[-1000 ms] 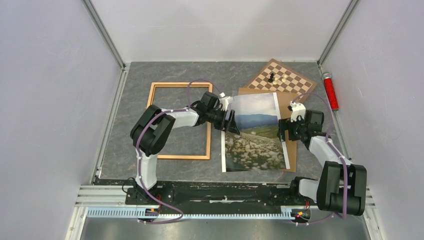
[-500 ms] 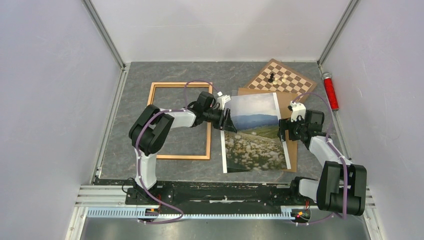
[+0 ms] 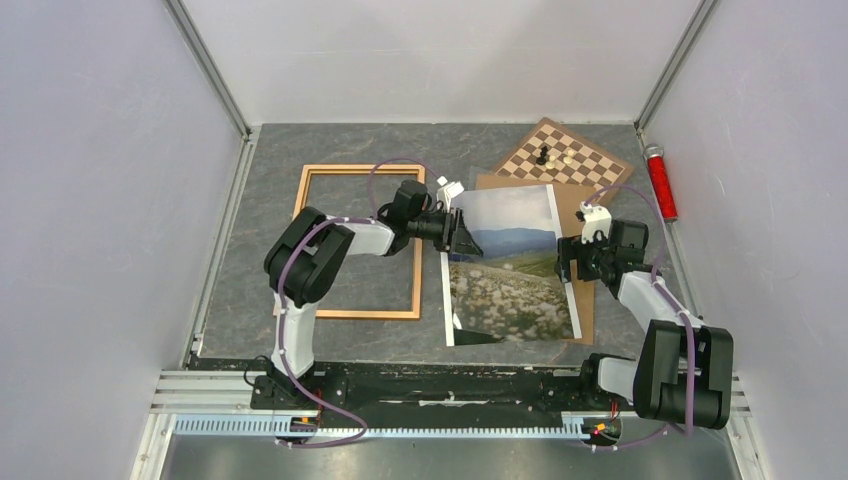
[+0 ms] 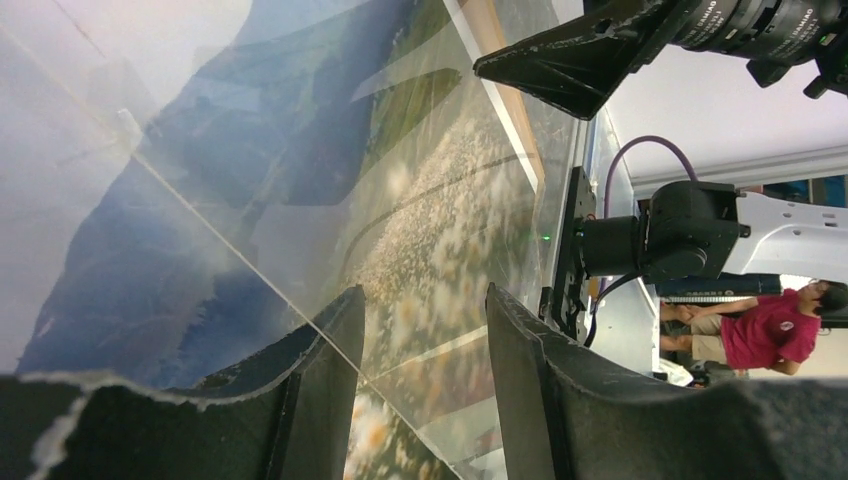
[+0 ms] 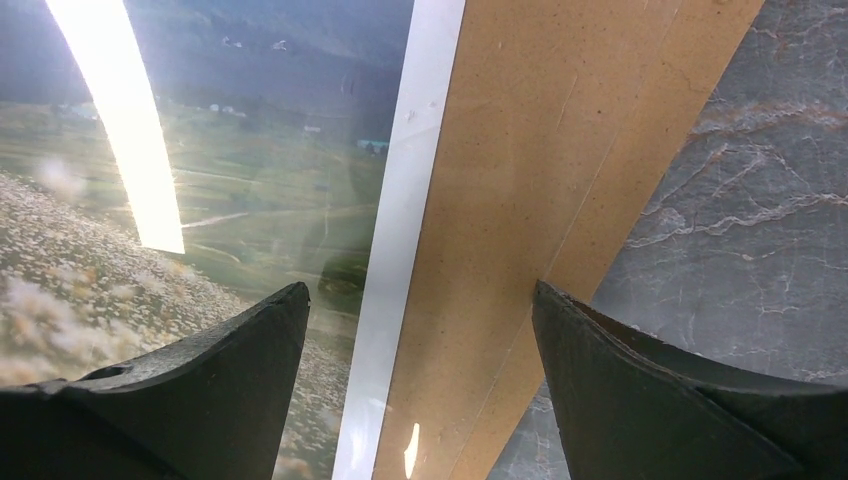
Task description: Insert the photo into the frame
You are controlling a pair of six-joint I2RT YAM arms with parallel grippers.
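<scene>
Low and right of centre in the overhead view, the photo (image 3: 515, 280) lies face up on the grey table (image 3: 260, 220). It is outside the frame (image 3: 370, 314), which lies flat just to its left. The left arm crosses the frame and hides a stretch of its left rail and of its right one. A dark shadow sits on the print's lower left, and I cannot tell whether that edge is lifted. Beneath the print, a brown backing board (image 3: 584, 315) shows only as a strip down the right side and a band along the top.

The left gripper (image 3: 462, 240) is at the print's left edge, about midway up. Its wrist view is turned sideways. A gap shows between the two dark fingers (image 4: 310, 400), but their tips merge with the glossy surface and its reflections. I cannot tell whether they have caught the edge or stand free of it. The right gripper (image 3: 567, 265) hangs over the print's right edge, its jaws spread wide and grasping nothing. Its own camera shows the white border and the board in the gap, with the finger roots cut off at the bottom.

Farther back, at upper right, a chessboard (image 3: 590, 165) meets the board's far edge, and which overlaps the other is hard to tell. The few pieces on it are too small to name. A red cylinder (image 3: 660, 185) lies by the right wall.
</scene>
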